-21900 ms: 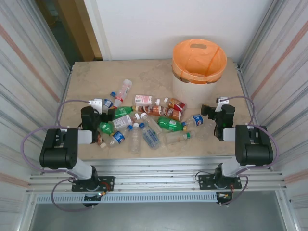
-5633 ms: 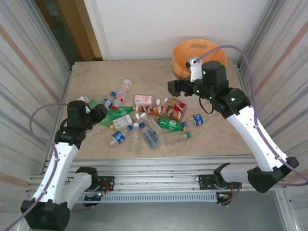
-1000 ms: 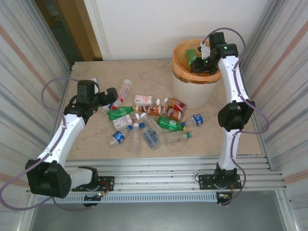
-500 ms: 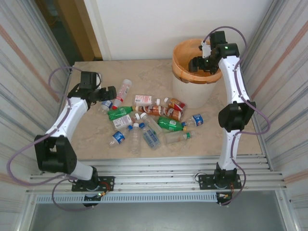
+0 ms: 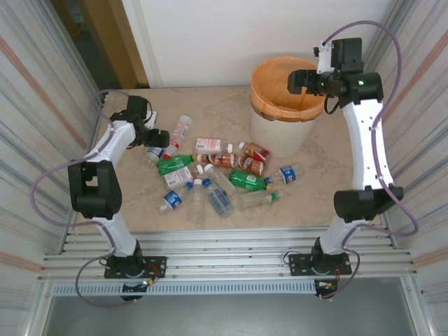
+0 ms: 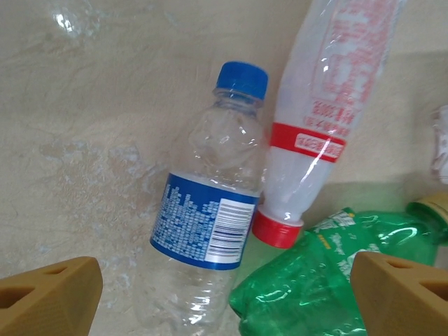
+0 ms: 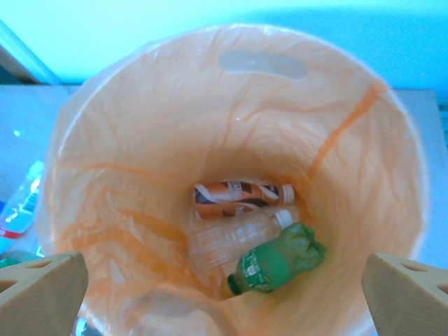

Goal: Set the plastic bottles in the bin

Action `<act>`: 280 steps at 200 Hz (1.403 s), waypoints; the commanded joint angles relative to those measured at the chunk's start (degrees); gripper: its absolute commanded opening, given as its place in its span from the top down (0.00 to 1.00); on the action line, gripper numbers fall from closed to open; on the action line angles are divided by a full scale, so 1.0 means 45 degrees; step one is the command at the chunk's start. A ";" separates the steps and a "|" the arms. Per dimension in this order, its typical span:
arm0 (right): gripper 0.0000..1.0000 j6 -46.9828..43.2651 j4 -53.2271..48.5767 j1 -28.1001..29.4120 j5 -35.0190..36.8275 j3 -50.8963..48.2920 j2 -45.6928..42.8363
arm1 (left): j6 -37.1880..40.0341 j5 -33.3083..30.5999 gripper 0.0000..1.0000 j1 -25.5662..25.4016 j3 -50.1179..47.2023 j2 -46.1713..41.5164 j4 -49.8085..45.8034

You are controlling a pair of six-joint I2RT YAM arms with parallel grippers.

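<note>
Status: left gripper (image 6: 224,297) hung spread and empty over blue-capped bottle (image 6: 210,217) near table's (image 5: 126,199) left edge | right gripper (image 7: 224,297) spread, empty above bin (image 5: 280,129) at far right corner | three plastic bottles (image 7: 241,198) lay inside, most mid-table | risk: red-capped bottle (image 6: 315,140) touched the target (green bottle (image 6: 308,297) crowded it too), so closing could snag both or squirt it loose.

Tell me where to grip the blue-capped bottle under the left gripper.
Across the labelled middle of the blue-capped bottle, from straight above. It lies flat on the table; one side is free, but the red-capped bottle crowds the other.
</note>
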 commanded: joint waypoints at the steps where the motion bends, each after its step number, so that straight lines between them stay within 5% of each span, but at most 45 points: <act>1: 0.02 0.0533 0.1450 0.0000 0.0741 -0.1406 -0.1242 | 0.0739 0.0247 0.10 0.0280 0.0621 0.0519 -0.0904; 65: 0.02 0.1109 0.3000 0.0011 0.1388 -0.4553 -0.3591 | 0.0772 0.0593 0.15 0.0487 0.1329 0.1835 -0.1329; 219: 0.02 0.1424 0.3493 0.0054 0.0926 -0.5989 -0.4130 | 0.0052 -0.0009 0.27 0.0983 0.2158 0.4225 -0.1985; 280: 0.02 0.1476 0.3708 0.0156 0.0890 -0.6283 -0.4206 | 0.0075 -0.0027 0.50 0.1007 0.2002 0.4058 -0.2024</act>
